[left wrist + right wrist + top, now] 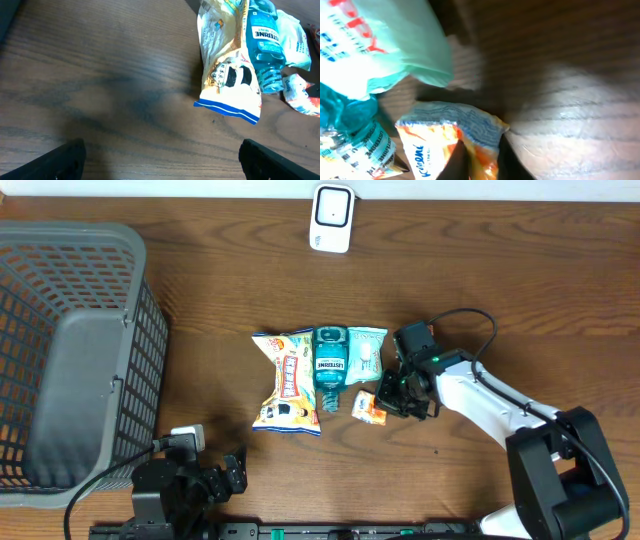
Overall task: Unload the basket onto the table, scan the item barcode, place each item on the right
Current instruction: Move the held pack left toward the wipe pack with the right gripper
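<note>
Your right gripper [382, 404] is clamped on the small orange-and-white foil sachet [366, 410] lying on the brown wooden table [480, 270] beside the teal mouthwash bottle [330, 360], likely for carrying to the white rounded scanner [331, 218], while your left gripper [236, 470] sits wide open.

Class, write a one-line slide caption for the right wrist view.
Right gripper shut on small orange packet beside mouthwash bottle.

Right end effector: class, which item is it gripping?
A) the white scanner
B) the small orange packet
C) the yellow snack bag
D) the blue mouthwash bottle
B: the right wrist view shows the right end effector shut on the small orange packet, with the mouthwash bottle lying free beside it.
</note>
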